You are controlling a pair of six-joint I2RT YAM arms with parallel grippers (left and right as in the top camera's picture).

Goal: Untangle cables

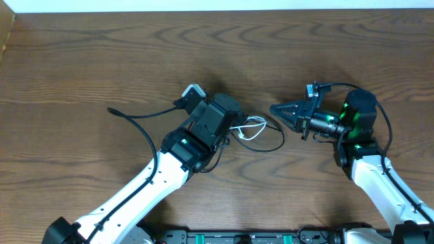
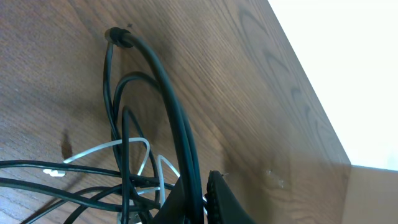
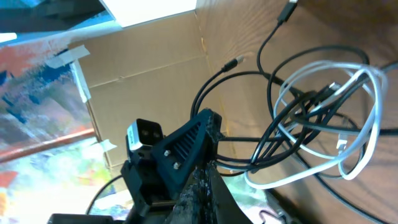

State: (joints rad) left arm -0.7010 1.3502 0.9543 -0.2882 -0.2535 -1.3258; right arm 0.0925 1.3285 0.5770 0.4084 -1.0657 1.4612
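While the left hand (image 2: 210, 196) is clamping together on thin black rubbery strands, the cables (image 1: 258, 130) are hanging in a loose tangle right under and just beyond its tips. They are held up above the worktop (image 1: 102, 54), brown wood with wavy grain. The black ones are looping in smooth round coils. The shorter white cable (image 2: 102, 148) is threading through them, glossy. One black strand is arcing away ahead of the left hand to a chunky black plug (image 2: 118, 37) hanging above the wood.

The right hand (image 1: 279, 110) is sitting closed, a ribbed dark wedge, with the tangle just beside its tip. No strands are crossing at that tip; it is empty. Beyond the tangle from the right hand, a small metal-tipped plug end (image 3: 233, 62) is pointing away from a cardboard sheet (image 3: 143, 81) with tape strips. From overhead, the left arm (image 1: 169, 163) is blocking part of the tangle.
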